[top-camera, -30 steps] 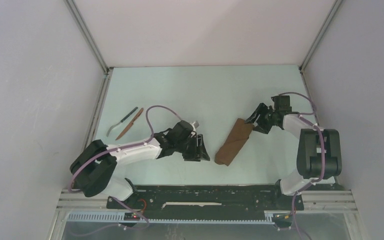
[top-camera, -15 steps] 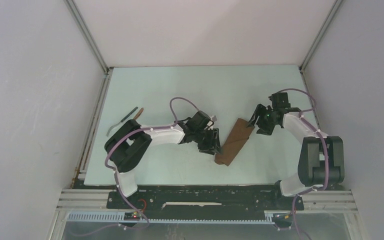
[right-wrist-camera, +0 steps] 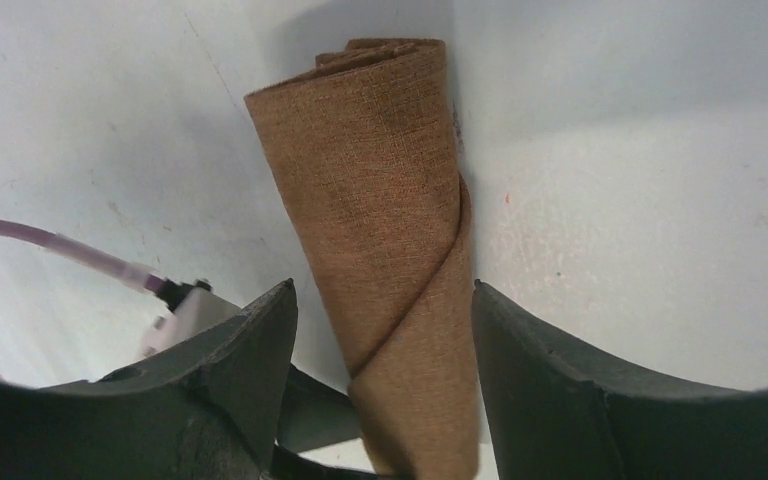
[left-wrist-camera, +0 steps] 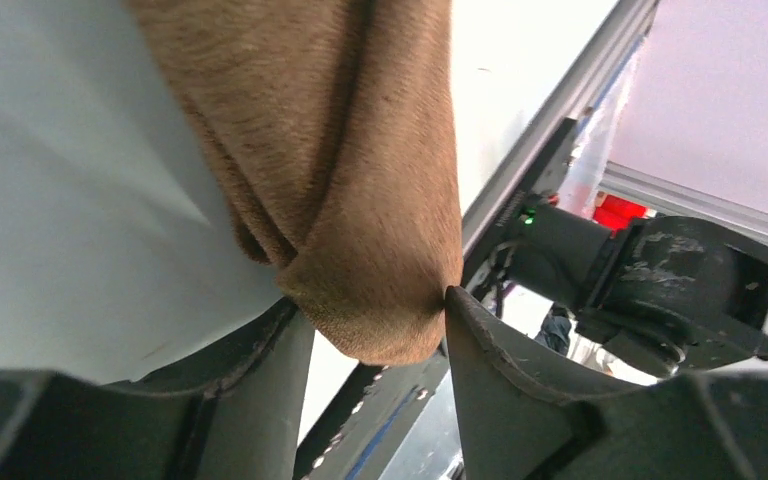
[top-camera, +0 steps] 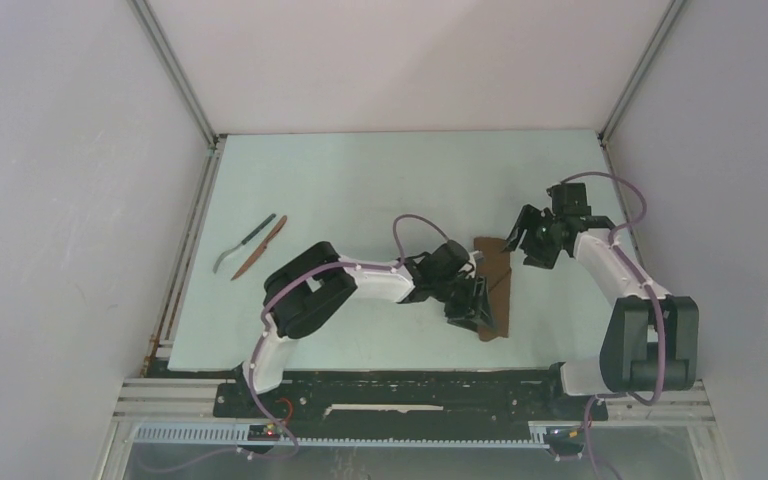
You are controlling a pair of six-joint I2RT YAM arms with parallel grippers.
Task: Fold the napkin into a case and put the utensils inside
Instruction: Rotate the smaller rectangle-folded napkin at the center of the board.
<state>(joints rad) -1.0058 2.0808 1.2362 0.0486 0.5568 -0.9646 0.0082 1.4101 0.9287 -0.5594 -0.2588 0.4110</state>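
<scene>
Right of centre: rolled napkin [top-camera: 497,272] (brown).
Left fingers [left-wrist-camera: 500,380] pinch the near end; right fingers [right-wrist-camera: 560,390], open, straddle the far end.

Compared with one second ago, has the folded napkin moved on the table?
Yes. The folded napkin has turned: its near end swung rightward, away from the fork, while its far end stayed about in place.

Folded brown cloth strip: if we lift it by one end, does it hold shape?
Probably not: the folded brown cloth strip looks soft, its layers loosely overlapped, so it would likely droop and may unfold. Matte woven surface suggests it won't slip easily.
</scene>
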